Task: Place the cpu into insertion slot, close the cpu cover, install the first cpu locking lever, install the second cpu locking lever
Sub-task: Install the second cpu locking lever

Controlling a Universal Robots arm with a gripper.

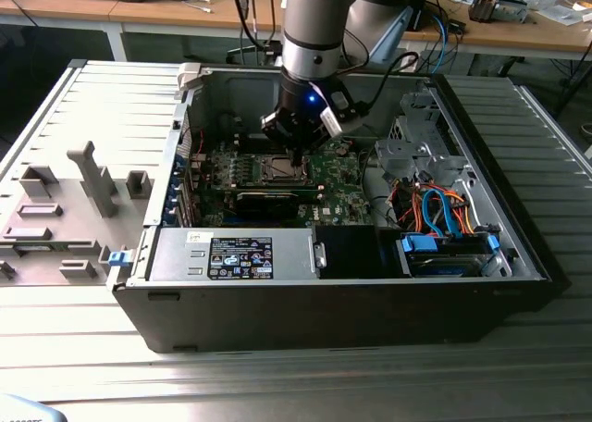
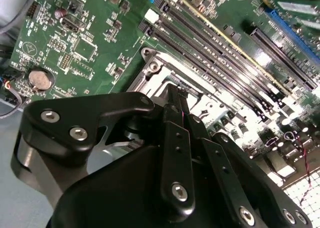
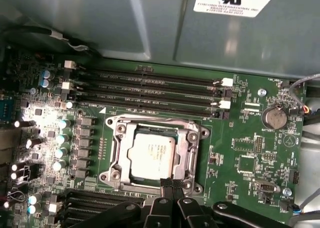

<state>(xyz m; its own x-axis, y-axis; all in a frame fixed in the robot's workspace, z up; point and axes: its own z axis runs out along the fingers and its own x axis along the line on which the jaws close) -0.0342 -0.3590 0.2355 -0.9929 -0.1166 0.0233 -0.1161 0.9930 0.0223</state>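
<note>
The gripper [image 3: 170, 185], fingertips pinched together on no visible object, hovers at the near rim of the cpu cover [image 3: 192, 138], which already frames the seated cpu [image 3: 152, 156]

an open black computer case [image 1: 370, 311] lies on a ribbed grey metal table [image 1: 277, 385]. inside, a green motherboard [image 3: 240, 143] carries long black memory slots [image 3: 150, 88] and a round coin battery [image 3: 275, 118]. orange and blue cables [image 1: 435, 209] bunch at the exterior view's right, by a silvery drive cage [image 1: 416, 144]. a grey board with part holders lies to the left, wooden desks [image 1: 518, 29] behind.
</note>
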